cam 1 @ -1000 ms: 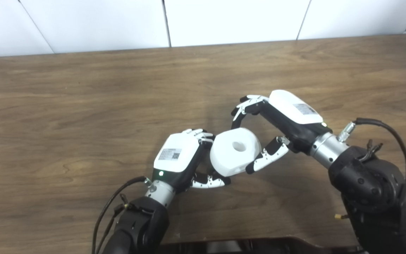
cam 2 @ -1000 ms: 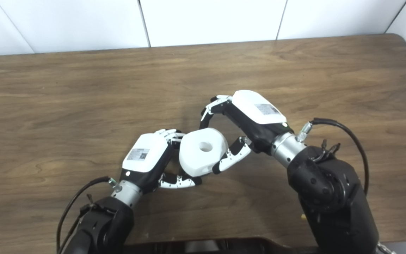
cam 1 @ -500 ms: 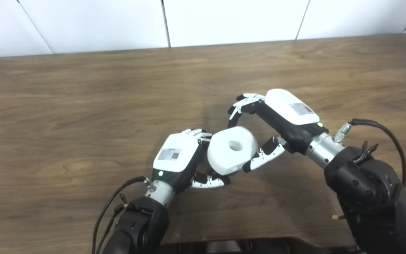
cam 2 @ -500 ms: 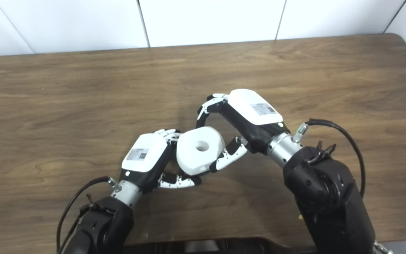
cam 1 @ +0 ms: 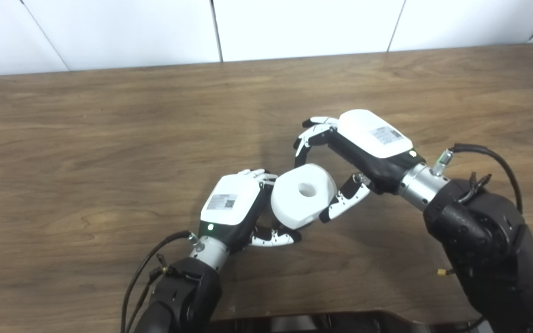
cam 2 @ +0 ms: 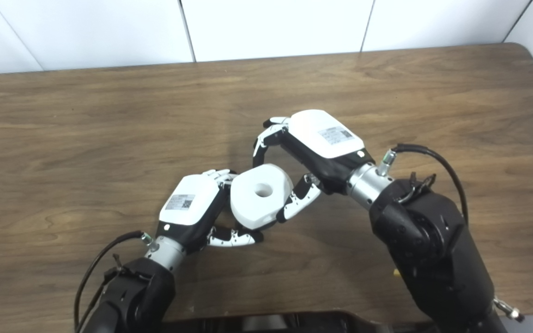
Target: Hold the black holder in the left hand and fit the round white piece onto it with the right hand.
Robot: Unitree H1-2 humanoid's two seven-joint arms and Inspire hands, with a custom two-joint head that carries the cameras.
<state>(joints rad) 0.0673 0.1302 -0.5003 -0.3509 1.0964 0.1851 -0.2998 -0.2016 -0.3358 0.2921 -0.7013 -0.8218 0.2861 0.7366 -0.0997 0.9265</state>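
The round white piece (cam 1: 294, 206), a thick disc with a hole in its middle, sits tilted between my two hands above the table. My left hand (cam 1: 232, 206) is curled at its left side, fingers at the rim and thumb (cam 1: 273, 238) beneath it. The black holder is almost wholly hidden under the disc and inside that hand. My right hand (cam 1: 363, 141) grips the disc from the right. Its fingers (cam 1: 301, 145) arch over the far rim and its thumb (cam 1: 343, 208) presses the near right side.
The brown wooden table (cam 1: 109, 138) stretches wide to the left and back, ending at a white panelled wall (cam 1: 294, 23). Cables loop off both wrists (cam 1: 479, 152). A dark edge (cam 1: 294, 321) runs below the table's front.
My right hand has slid a little left and away, and the white piece has shifted slightly left toward the left hand. The left hand has stayed put.
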